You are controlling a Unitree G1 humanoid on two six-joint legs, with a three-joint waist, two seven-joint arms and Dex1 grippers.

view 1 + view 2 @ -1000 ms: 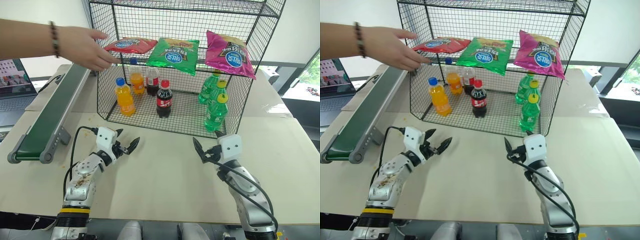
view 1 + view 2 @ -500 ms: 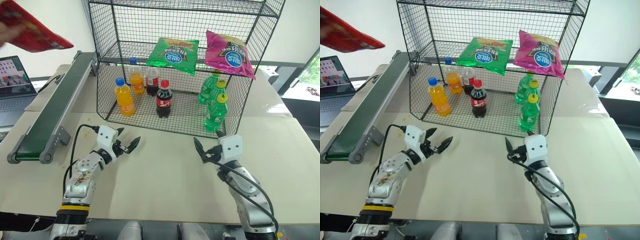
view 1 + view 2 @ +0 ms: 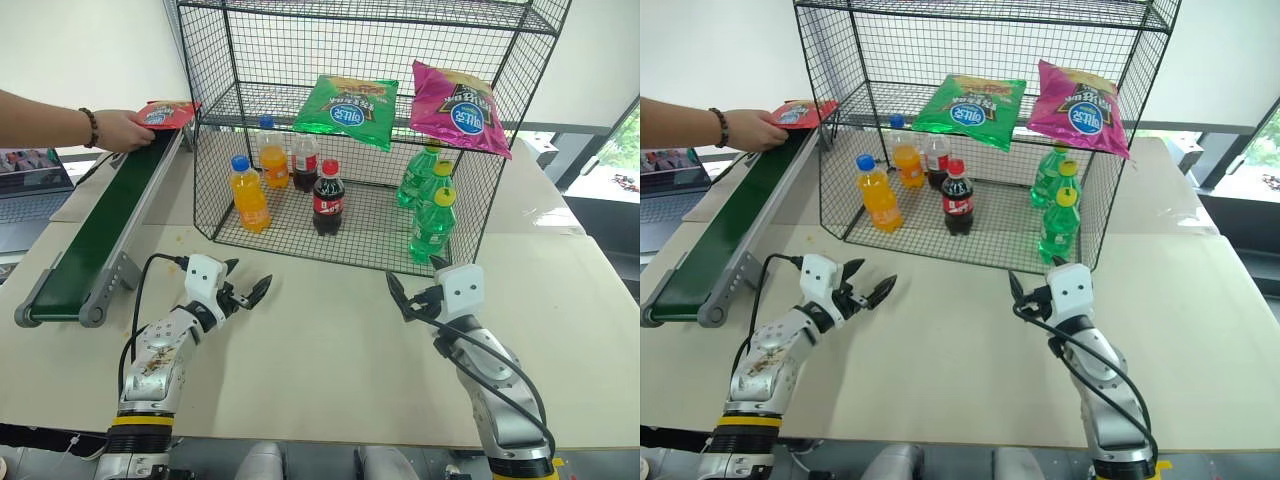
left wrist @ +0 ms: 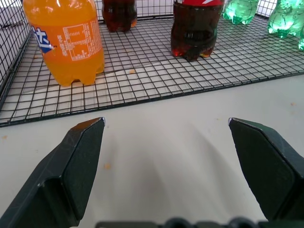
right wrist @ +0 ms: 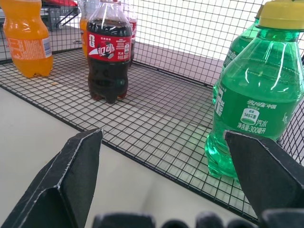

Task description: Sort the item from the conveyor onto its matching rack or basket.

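Gone from the rack (image 3: 520,60), red snack bag (image 3: 166,112) now sits upper left, a person's hand (image 3: 122,130) feeding it onto the conveyor (image 3: 95,235); left gripper (image 3: 246,295) and right gripper (image 3: 412,300) wait over the table (image 3: 330,350), fingers spread, empty.

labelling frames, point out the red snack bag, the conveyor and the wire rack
red snack bag (image 3: 166,112), left eye view, blue logo
conveyor (image 3: 98,236), left eye view, green belt
wire rack (image 3: 478,205), left eye view, right mesh wall

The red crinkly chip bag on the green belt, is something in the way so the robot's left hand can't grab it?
Yes. A person's hand is holding the red crinkly snack bag at the far end of the dark green conveyor belt. The open left hand waits low over the beige table, apart from the belt.
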